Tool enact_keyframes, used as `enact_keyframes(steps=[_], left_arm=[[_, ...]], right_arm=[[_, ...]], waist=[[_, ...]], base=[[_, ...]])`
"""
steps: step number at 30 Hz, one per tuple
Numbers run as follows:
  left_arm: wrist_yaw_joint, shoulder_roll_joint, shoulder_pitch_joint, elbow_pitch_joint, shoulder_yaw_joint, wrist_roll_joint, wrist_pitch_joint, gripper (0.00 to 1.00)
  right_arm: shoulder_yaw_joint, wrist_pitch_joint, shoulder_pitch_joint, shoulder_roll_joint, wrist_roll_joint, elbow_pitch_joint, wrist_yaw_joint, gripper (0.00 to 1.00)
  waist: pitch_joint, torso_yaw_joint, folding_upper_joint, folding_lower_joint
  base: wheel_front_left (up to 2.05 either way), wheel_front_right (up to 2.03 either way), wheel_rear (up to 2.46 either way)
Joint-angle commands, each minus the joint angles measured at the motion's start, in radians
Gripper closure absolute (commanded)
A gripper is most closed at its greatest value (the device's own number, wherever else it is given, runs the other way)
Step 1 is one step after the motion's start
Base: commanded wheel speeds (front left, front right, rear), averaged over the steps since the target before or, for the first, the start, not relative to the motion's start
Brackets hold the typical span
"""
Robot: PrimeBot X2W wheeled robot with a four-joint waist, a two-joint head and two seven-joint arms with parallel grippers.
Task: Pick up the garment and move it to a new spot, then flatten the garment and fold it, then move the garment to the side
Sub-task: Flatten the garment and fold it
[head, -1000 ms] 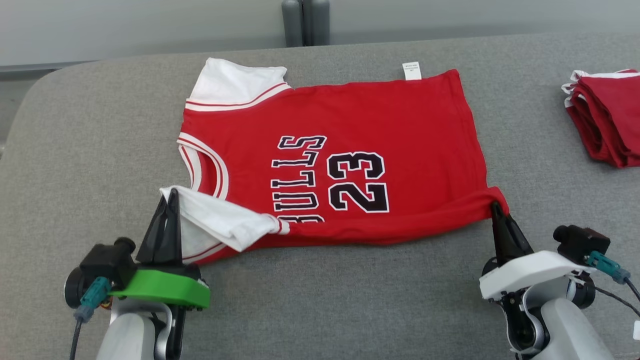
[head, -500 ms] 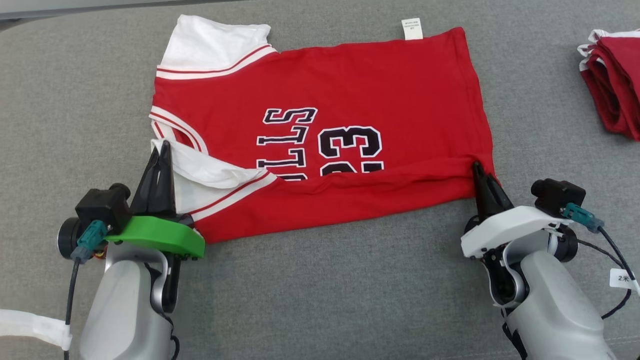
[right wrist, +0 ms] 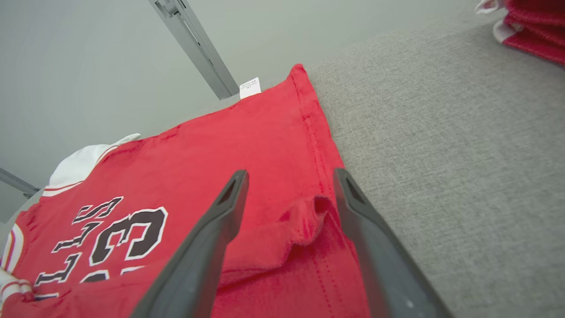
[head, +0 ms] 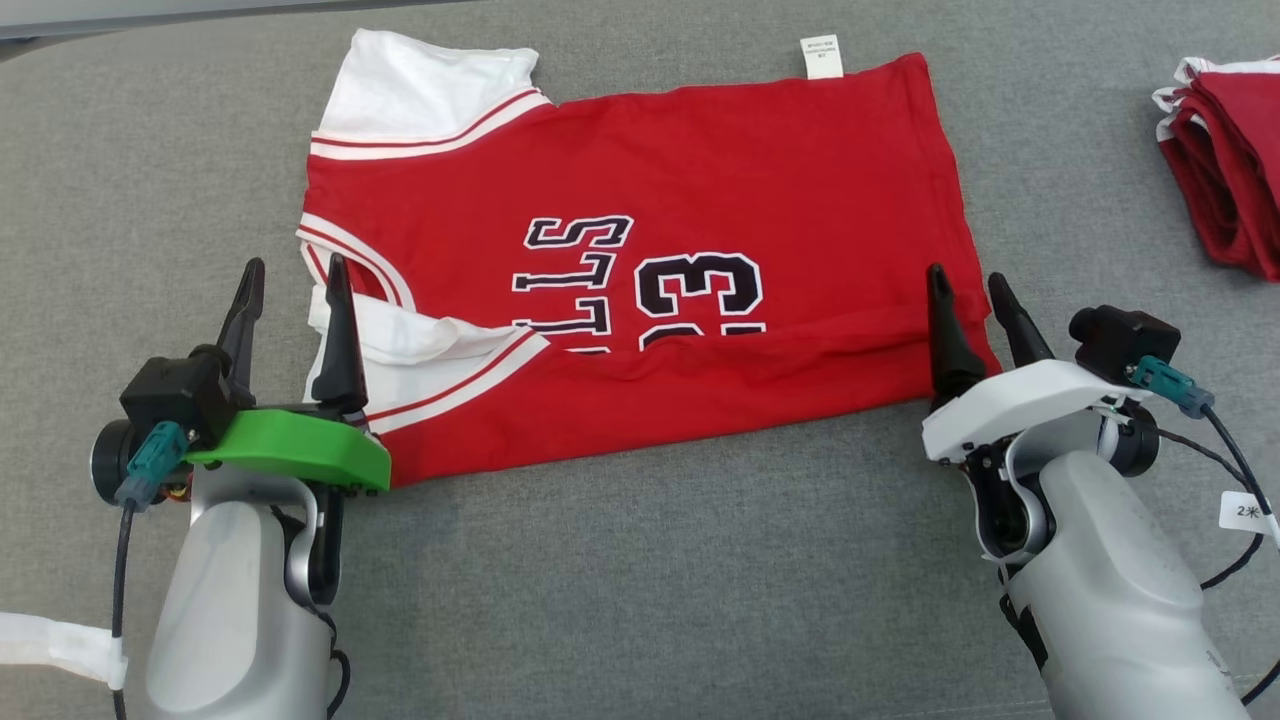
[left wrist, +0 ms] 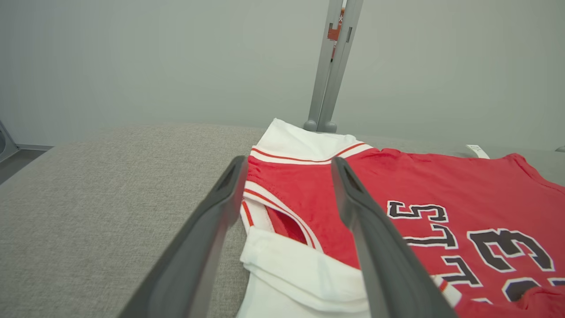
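The garment (head: 700,160) lies spread on the worktop (head: 640,560), filling the upper centre of the head view. Its near edge is folded back over itself along the lower side. One sleeve (head: 420,90) sits at the upper left, and a label (head: 822,56) pokes out past the top edge. A second sleeve (head: 420,345) lies doubled over at the lower left corner.

The left gripper (head: 296,265) is at the lower left, its jaws apart, one over that sleeve and one over bare worktop beside it. The right gripper (head: 966,275) is at the lower right, its jaws apart on either side of the garment's lower right corner.

A pile of folded clothes (head: 1225,170) sits at the upper right edge, well apart from the garment. In the left wrist view a post (left wrist: 329,66) rises behind the worktop.
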Motion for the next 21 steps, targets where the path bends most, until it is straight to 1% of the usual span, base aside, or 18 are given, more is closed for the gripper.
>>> enact_keyframes(steps=[1,4,7,11,16,21], left_arm=[[-0.001,0.000,0.023,-0.017,0.005,0.014,0.000,0.00],[-0.002,-0.001,0.054,-0.055,0.011,0.011,0.000,0.00],[-0.002,-0.003,0.103,-0.094,0.007,0.002,0.000,0.00],[-0.002,0.006,0.178,-0.114,-0.004,-0.007,0.000,0.00],[-0.002,0.026,0.255,-0.062,-0.040,-0.048,0.013,0.00],[-0.002,0.038,0.286,-0.001,-0.062,-0.101,0.094,0.00]], right_arm=[[-0.006,-0.007,-0.011,-0.002,-0.004,-0.002,0.000,0.00],[-0.016,-0.007,-0.004,-0.010,-0.019,-0.025,0.000,0.00],[-0.039,-0.008,0.030,-0.022,-0.059,-0.077,0.000,0.00],[-0.075,-0.008,0.087,-0.018,-0.113,-0.154,0.000,0.00],[-0.094,-0.008,0.179,-0.007,-0.170,-0.218,0.000,0.00],[-0.082,-0.008,0.237,0.005,-0.177,-0.240,0.000,0.00]], waist=[[-0.009,0.009,0.0000,0.0000],[-0.023,0.019,0.0000,0.0000],[-0.043,0.028,0.0000,0.0000],[-0.081,0.040,0.0000,0.0000],[-0.125,0.047,0.0000,0.0000],[-0.142,0.038,0.0000,0.0000]], base=[[0.00,0.00,0.00],[0.00,0.00,0.00],[0.00,0.00,0.00],[0.00,0.00,0.00],[0.00,0.00,0.00],[0.00,0.00,0.00]])
